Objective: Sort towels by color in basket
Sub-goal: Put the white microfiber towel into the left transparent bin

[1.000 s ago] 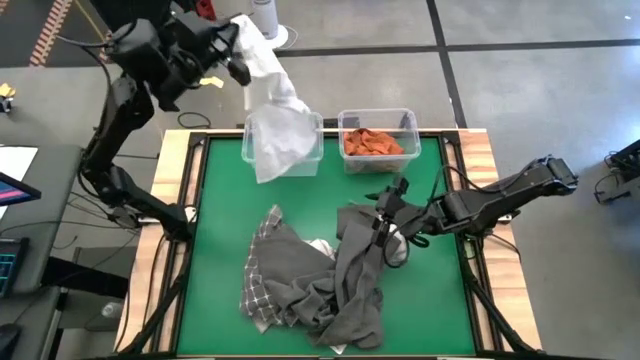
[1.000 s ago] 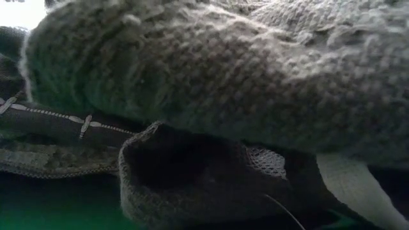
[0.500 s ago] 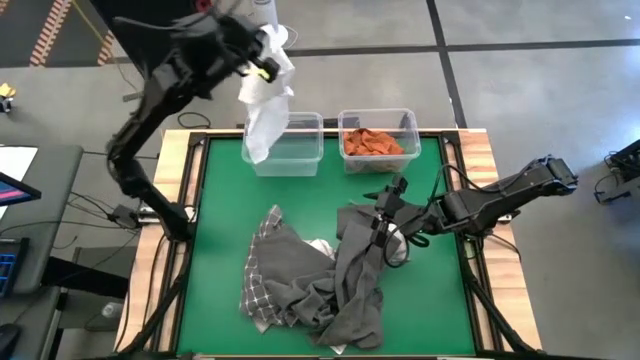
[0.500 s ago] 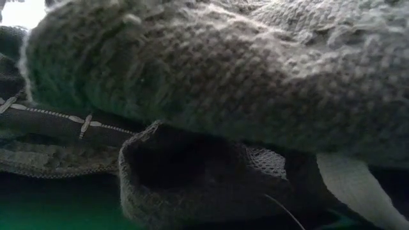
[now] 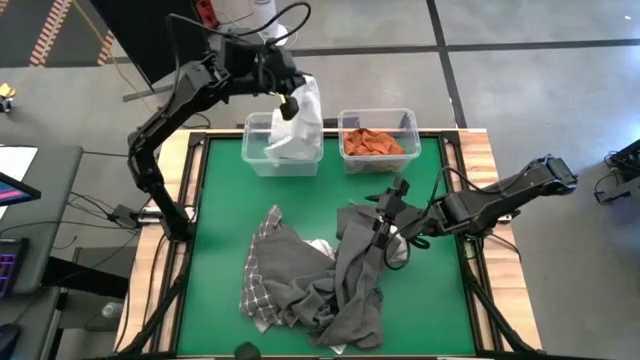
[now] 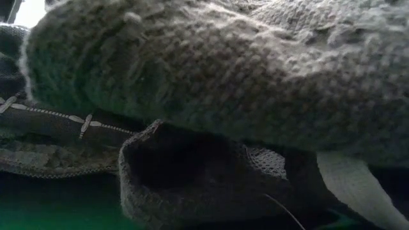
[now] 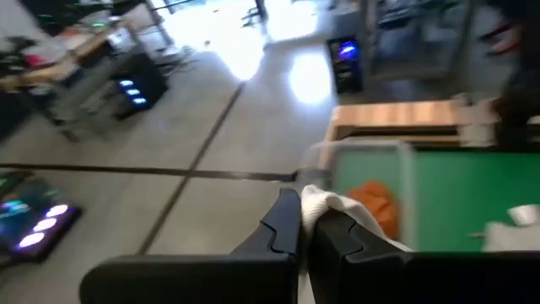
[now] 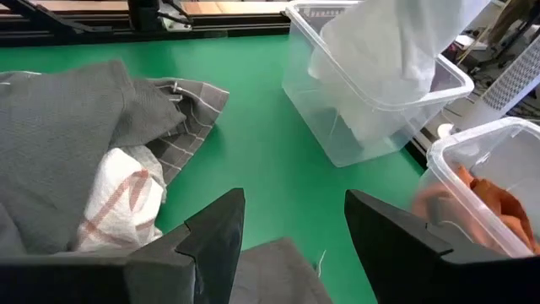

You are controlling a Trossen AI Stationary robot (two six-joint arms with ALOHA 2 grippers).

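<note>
In the high view my left gripper is above the left clear bin, shut on a white towel whose lower end lies bunched inside that bin. An orange towel lies in the right clear bin. My right gripper stands open, low over the right side of a pile: dark grey towels, a grey-and-white checked towel, and a white towel with red stripes tucked between grey folds. A grey towel fills the low view. My left gripper pinches the white towel's upper end between its two fingers, coming from the side. The towel hangs below the fingers, and its lower part rests in the left bin. One layer or several, I cannot tell.
The two clear bins stand side by side at the table's far edge. Bare green mat lies between the bins and the pile and along the left side. Wooden rails border the table. The left arm's cable loops above the far edge.
My left gripper has swung toward the table's right, from beyond the far-left corner to above the left bin, carrying the white towel. The towel, first draped wide over the bin's front, now hangs bunched over the bin's right part.
</note>
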